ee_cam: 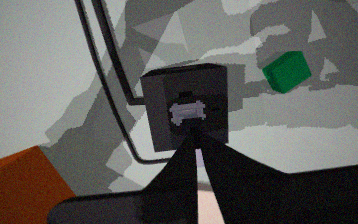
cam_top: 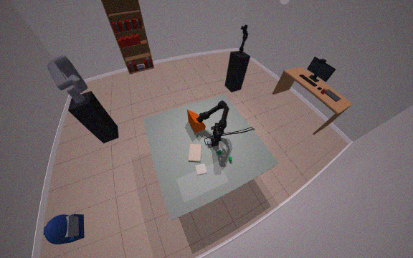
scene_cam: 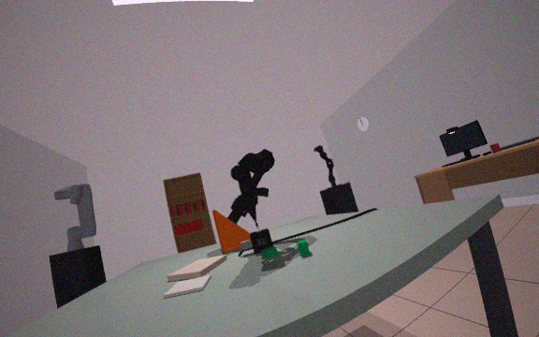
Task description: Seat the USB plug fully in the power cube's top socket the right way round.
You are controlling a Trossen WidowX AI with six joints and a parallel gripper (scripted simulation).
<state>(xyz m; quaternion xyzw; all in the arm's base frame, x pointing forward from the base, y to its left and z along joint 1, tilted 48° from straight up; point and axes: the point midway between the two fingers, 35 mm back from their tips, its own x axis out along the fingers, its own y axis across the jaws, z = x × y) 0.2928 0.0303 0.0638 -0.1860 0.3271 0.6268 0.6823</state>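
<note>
Top: arm bent down over the tabletop (cam_top: 249, 161). Exterior: pincer (scene_cam: 254, 224) right above the power cube (scene_cam: 261, 241) (blurry, probably touching). Wrist: shut on nothing, tips at the near edge of the USB plug (ee_cam: 187, 111), sitting in the cube's top socket.

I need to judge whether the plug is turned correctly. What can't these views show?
- Wrist: the dark hand, shut on nothing in front of the grey USB plug, hides its near end.
- Top: black power cube too small, under the arm.
- Exterior: socket depth too small, blurred.
</note>
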